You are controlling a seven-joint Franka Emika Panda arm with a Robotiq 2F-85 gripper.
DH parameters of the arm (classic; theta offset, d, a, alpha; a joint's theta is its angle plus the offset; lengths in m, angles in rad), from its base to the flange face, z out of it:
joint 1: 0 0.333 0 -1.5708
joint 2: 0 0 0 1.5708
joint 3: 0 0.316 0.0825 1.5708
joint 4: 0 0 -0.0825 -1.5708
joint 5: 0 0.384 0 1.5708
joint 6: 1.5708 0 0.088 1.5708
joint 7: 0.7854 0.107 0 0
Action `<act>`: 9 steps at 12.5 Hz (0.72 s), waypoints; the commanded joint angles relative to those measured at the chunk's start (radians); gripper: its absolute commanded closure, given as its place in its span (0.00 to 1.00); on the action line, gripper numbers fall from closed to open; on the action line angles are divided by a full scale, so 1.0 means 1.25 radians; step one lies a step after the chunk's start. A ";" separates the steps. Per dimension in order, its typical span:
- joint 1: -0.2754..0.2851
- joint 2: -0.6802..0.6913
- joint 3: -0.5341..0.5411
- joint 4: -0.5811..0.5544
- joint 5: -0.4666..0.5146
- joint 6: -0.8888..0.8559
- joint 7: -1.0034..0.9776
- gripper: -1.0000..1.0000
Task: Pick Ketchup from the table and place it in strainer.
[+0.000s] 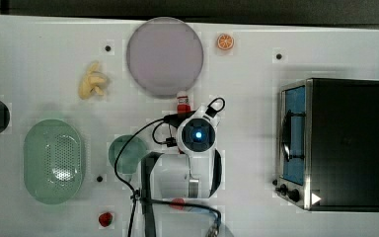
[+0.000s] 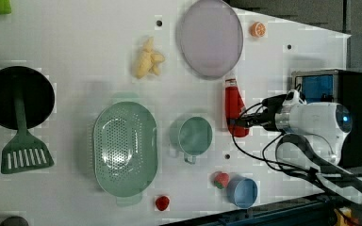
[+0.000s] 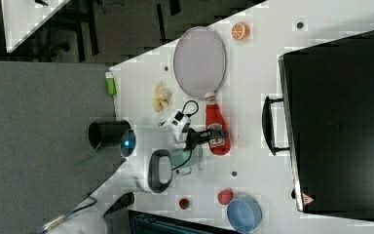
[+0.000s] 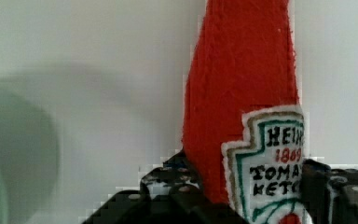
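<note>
ketchup (image 3: 217, 127) lying on table, gripper (image 3: 205, 135) fingers clamped round label.

The ketchup (image 2: 234, 106) is red with a white cap and a label edged in white, lettered black and red. The strainer (image 2: 125, 148) is pale mint green, its bottom dotted with holes. The plate (image 2: 210, 37) is lilac-grey, the cup (image 2: 243, 192) blue, the table (image 2: 85, 42) white.

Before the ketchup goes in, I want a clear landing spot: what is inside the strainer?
The strainer holds nothing: its whole perforated bottom shows bare in the left and top views, with no part covered.
</note>
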 commanded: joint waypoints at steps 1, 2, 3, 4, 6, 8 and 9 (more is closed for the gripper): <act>0.002 -0.155 0.015 0.076 0.001 -0.136 -0.016 0.40; 0.003 -0.193 0.021 0.104 0.001 -0.222 -0.012 0.40; 0.004 -0.224 0.027 0.137 0.001 -0.310 -0.008 0.40; 0.005 -0.249 0.034 0.173 0.002 -0.395 -0.002 0.40; 0.009 -0.278 0.059 0.241 0.009 -0.525 0.012 0.40; 0.017 -0.284 0.098 0.294 0.037 -0.597 0.048 0.40; 0.024 -0.283 0.123 0.309 0.049 -0.612 0.079 0.40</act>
